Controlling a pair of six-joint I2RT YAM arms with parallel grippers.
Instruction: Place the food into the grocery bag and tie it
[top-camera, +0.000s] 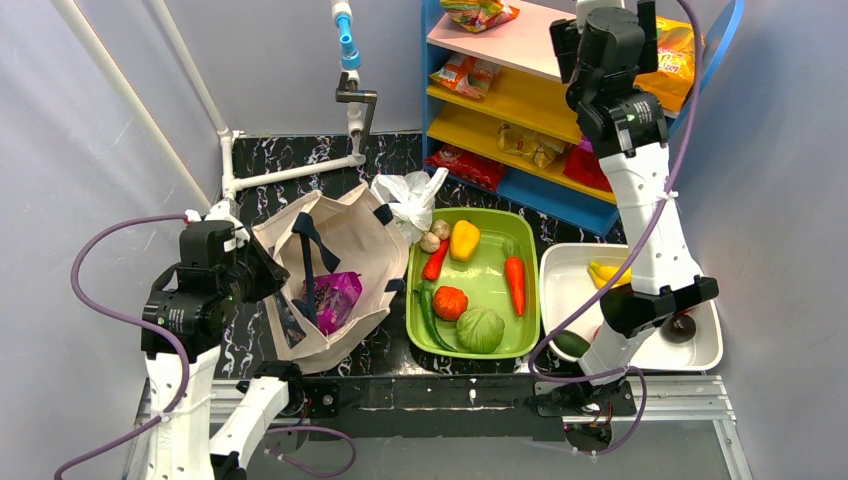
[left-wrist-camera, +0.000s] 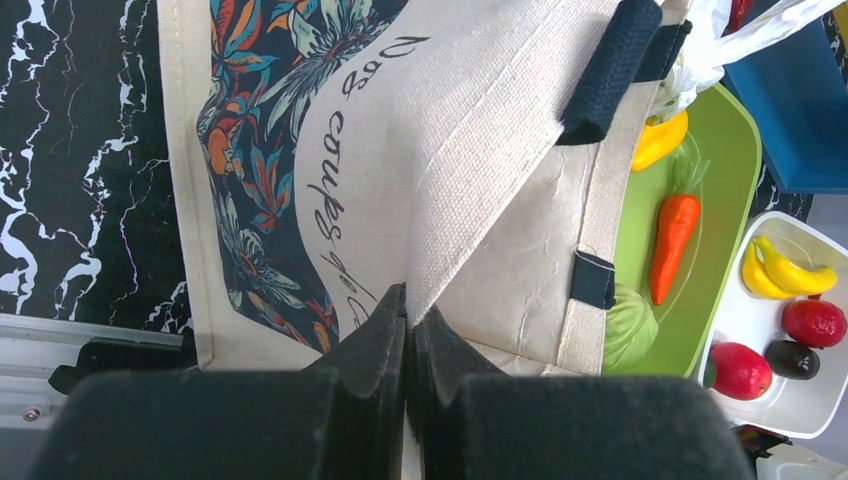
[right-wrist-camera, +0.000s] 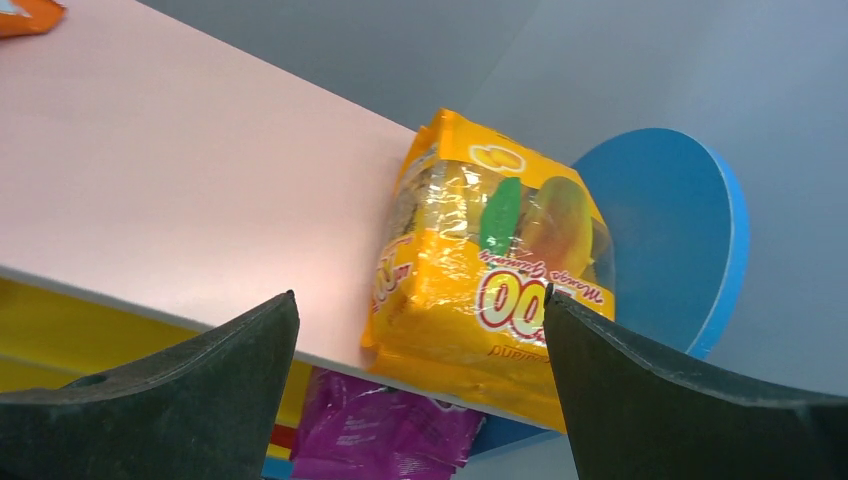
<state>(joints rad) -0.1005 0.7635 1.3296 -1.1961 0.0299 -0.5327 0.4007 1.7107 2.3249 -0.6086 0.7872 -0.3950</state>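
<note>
Near edge: the left gripper (left-wrist-camera: 408, 300) was seen pressed together, pinching a fold at the rim of the cloth bag (left-wrist-camera: 480, 150), which lay on the worktop (left-wrist-camera: 80, 150) w/ its mouth lifted open. A purple packet (top-camera: 338, 297) was already inside. The bag fabric was judged soft & floppy; the rim would prob. sag if let go.

Beside it, a banana (left-wrist-camera: 785, 272) sat in the white tray (top-camera: 565, 290), not yet bagged.

Far end: the right gripper (right-wrist-camera: 420, 293) was spread wide and aimed at the orange-yellow packet (right-wrist-camera: 490, 260) on the top shelf (right-wrist-camera: 180, 180), not yet touching it. The packet was judged light, puffy, crinkly & slick, w/ contents easily crushed. A hold across its middle width was judged best, squeeze kept gentle, since the film could slip out. Its near end seemed to overhang the shelf edge, which was thought to give the lower finger room.
</note>
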